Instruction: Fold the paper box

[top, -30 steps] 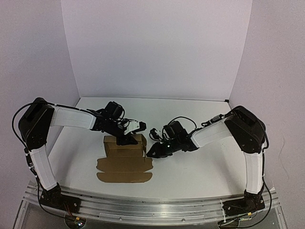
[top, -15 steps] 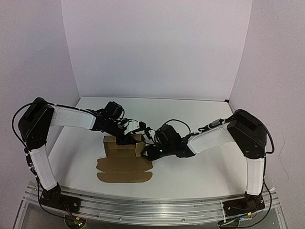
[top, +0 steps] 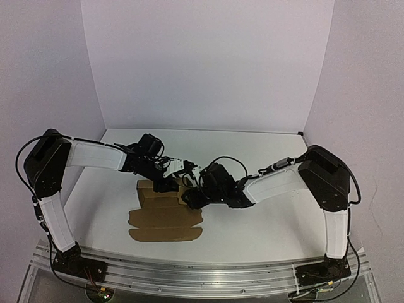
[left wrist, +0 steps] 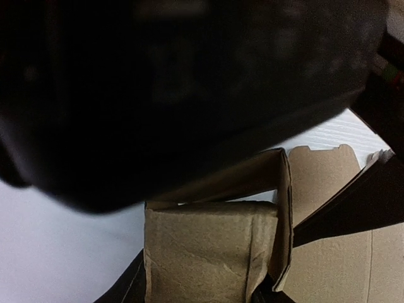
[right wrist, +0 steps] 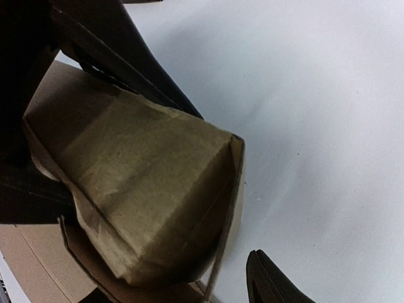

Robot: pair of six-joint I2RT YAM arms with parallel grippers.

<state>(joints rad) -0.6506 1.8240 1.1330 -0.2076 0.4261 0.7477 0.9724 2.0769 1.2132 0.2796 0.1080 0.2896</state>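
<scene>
though part flat, one paper box (top: 163,222), left hand (top: 169,185) tight on it, right hand (top: 189,197) open

Top external camera: fixed high behind the arm bases (top: 189,273), looking forward and down over the whole white desk (top: 265,227). Both wrist cameras sit very close to the plain brown cardboard paper box (top: 165,213), the left above it, the right at its right end. All three views share that box.

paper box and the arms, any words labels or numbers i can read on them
No readable text in any view.
paper box: plain brown cardboard, no print.
left arm and right arm: white covers and black joints, no legible label.
</scene>
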